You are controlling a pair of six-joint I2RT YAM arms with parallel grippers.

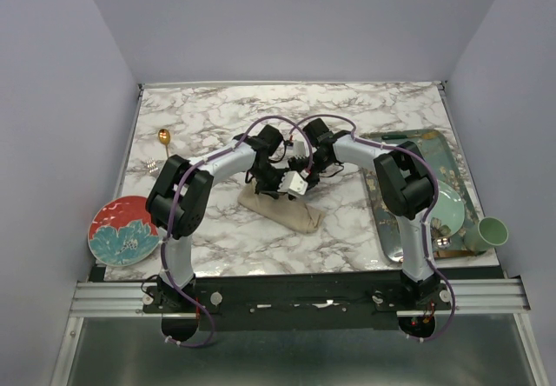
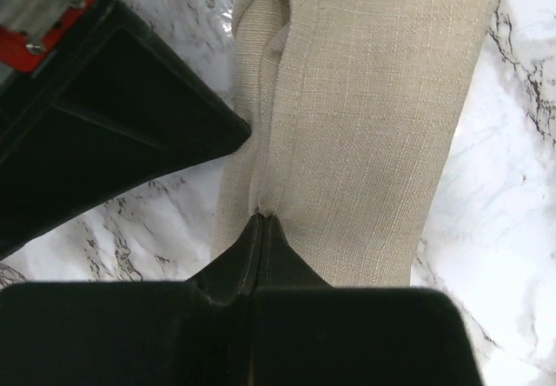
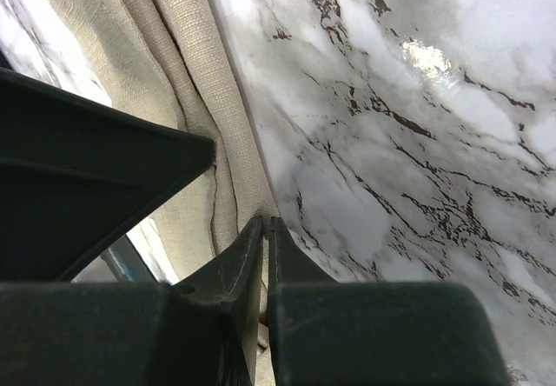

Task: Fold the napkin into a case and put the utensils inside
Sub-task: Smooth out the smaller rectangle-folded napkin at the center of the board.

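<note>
Top view: marble-pattern table (image 1: 365, 116), glossy. The napkin (image 1: 282, 205) sits mid-table. It's plain beige cloth folded into a narrow oblong strip that runs from far-left to near-right. I've got both arms meeting over its far end, left gripper (image 1: 268, 182) and right gripper (image 1: 304, 177) just beside each other. Gold spoon (image 1: 163, 136) with a round bowl lies far left, well apart from the cloth. A round red plate (image 1: 124, 229) with a blue flower sits at the near-left edge. On the right is a shiny patterned tray (image 1: 388, 240) holding a pale green plate (image 1: 447, 210). A green cup (image 1: 491, 232) stands by its near-right corner.

Left wrist: coarse weave and long lengthwise folds are visible. Left gripper (image 2: 261, 219) has its jaws fully together, pinching the cloth's edge, which puckers at the tips. The other arm's black finger (image 2: 130, 125) is at the left.

Right wrist: stacked fold edges show along the strip's side, marble to the right. Right gripper (image 3: 265, 222) is clamped on the cloth edge with only a thin slit between the jaws.
</note>
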